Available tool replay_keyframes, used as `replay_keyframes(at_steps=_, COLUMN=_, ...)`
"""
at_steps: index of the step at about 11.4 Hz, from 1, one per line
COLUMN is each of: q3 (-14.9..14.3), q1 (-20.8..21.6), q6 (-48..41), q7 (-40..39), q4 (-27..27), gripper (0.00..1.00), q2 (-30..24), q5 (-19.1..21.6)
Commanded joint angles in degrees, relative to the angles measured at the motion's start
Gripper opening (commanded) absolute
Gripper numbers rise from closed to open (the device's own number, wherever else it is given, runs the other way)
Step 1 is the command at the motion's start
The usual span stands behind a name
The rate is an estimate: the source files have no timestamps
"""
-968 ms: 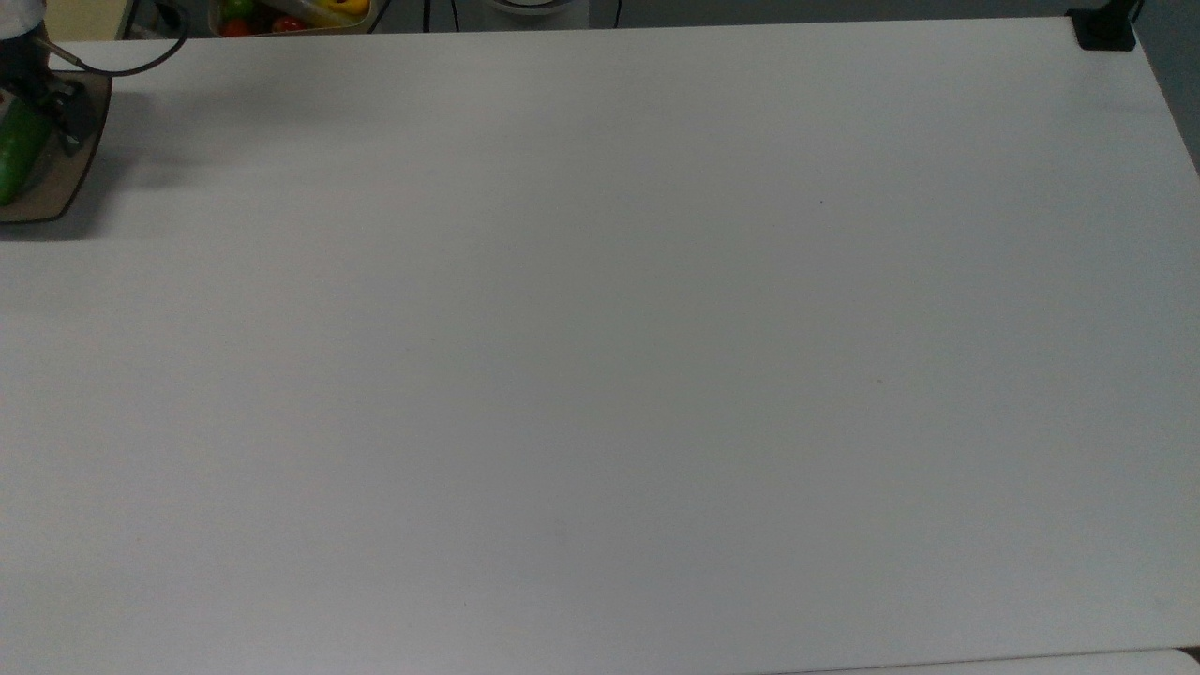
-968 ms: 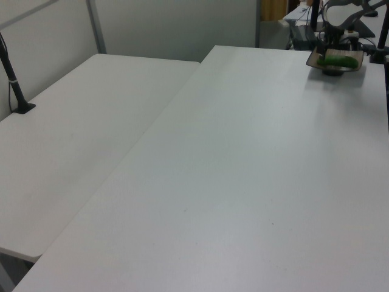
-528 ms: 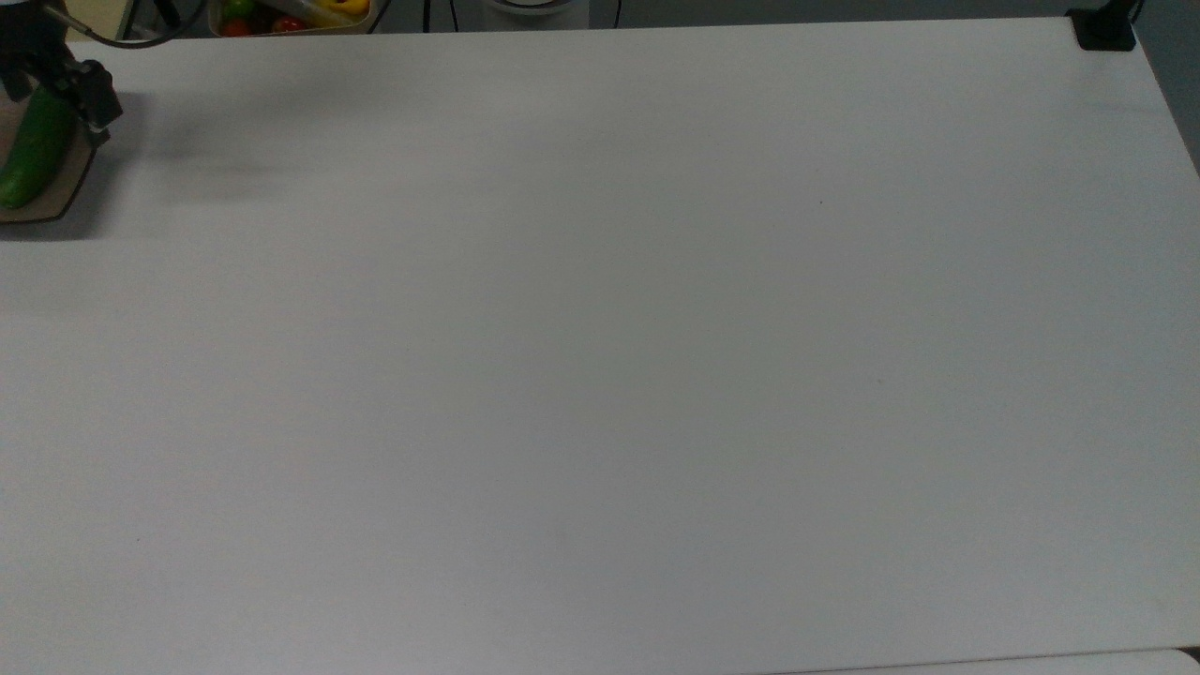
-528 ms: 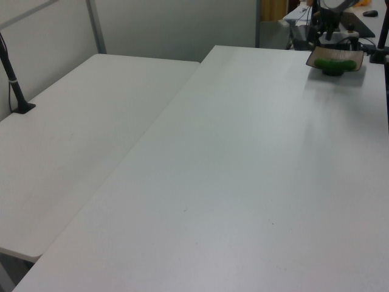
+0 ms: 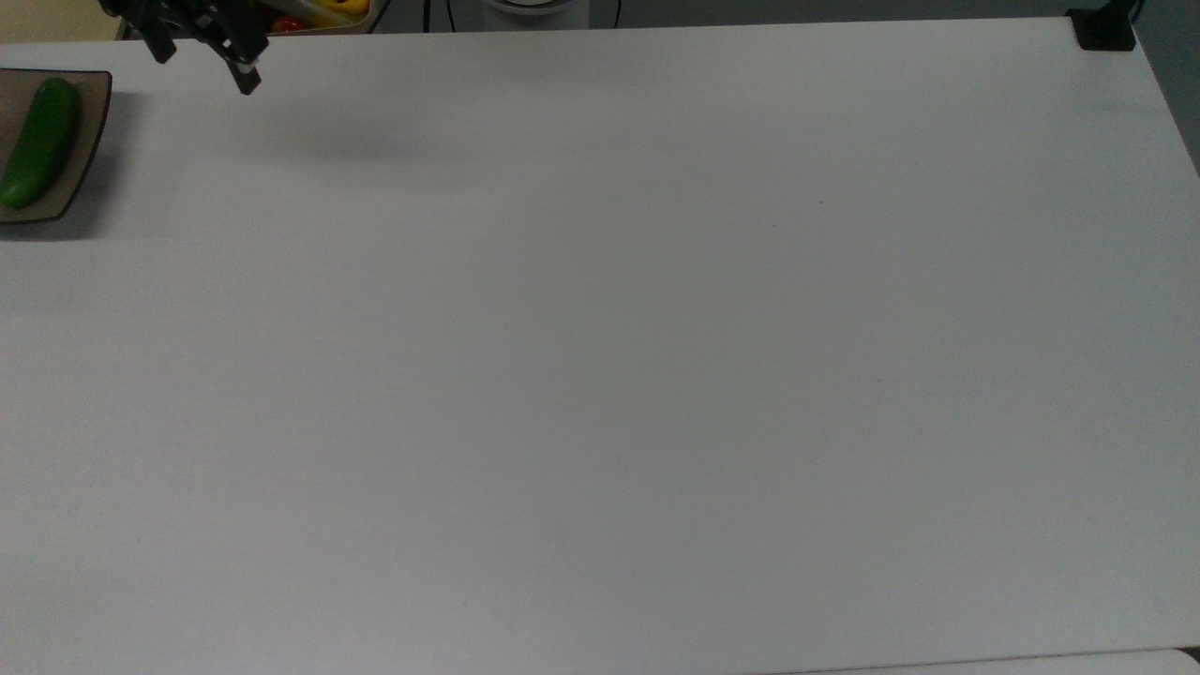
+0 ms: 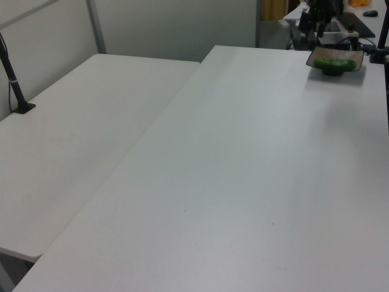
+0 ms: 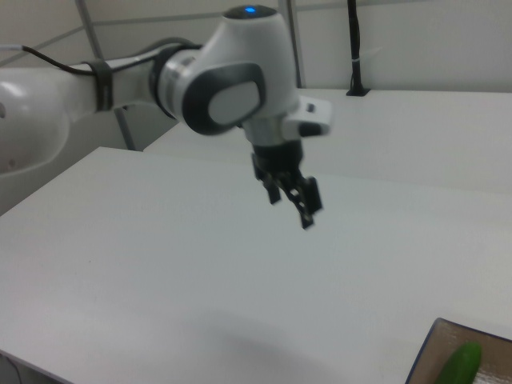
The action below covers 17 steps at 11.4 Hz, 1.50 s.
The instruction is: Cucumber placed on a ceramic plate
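Plate (image 5: 89, 141) cut off by the top view's left edge; in the right view only a corner (image 7: 436, 352) and the cucumber's tip (image 7: 462, 364) show at the bottom right. Pincer (image 7: 291, 199) hangs above the bare worktop (image 5: 600, 375), fingers spread, empty, well apart from the plate; arm reaches in from the right view's left. Cucumber (image 5: 39, 141) lies flat on the plate, long axis running diagonally from upper right to lower left in the top view.

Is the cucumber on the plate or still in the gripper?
On the plate. The cucumber lies flat on the ceramic plate, while the gripper hangs open and empty above the table, apart from both.
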Motion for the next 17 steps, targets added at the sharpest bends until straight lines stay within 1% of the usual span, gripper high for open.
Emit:
replay_keyframes(at_steps=1, q3=4.5, q1=4.3, q6=-2.8, q7=8.0, q4=1.0, gripper=1.00, q2=-0.4, q5=0.7)
replay_keyframes(at_steps=2, q3=6.1, q1=5.1, q6=-3.3, q7=8.8, q4=1.0, gripper=1.00, q2=-0.4, q5=0.1)
replay_keyframes(at_steps=4, q3=7.4, q1=7.0, q6=-4.5, q7=10.9, q4=1.4, gripper=1.00, q2=-0.6, q5=-0.2)
replay_keyframes(at_steps=5, q3=8.9, q1=7.7, q6=-5.4, q7=11.0, q4=1.4, gripper=1.00, q2=-0.9, q5=-0.8)
replay_keyframes(at_steps=7, q3=13.0, q1=8.0, q6=-7.4, q7=11.9, q4=1.4, gripper=1.00, q2=-1.1, q5=-4.6)
replay_keyframes(at_steps=9, q3=15.0, q1=8.7, q6=-7.5, q7=13.7, q4=1.4, gripper=1.00, q2=-1.7, q5=-7.3)
replay_keyframes(at_steps=10, q3=15.4, q1=9.7, q6=-7.5, q7=13.8, q4=1.4, gripper=1.00, q2=-2.0, q5=-8.3)
replay_keyframes(at_steps=12, q3=15.7, q1=10.9, q6=-6.9, q7=13.8, q4=1.3, gripper=1.00, q2=-1.7, q5=-7.9)
replay_keyframes(at_steps=13, q3=16.3, q1=11.2, q6=-6.5, q7=13.1, q4=1.0, gripper=1.00, q2=-1.4, q5=-7.9)
replay_keyframes(at_steps=17, q3=16.7, q1=11.2, q6=-6.7, q7=8.7, q4=0.8, gripper=1.00, q2=-1.8, q5=-7.4)
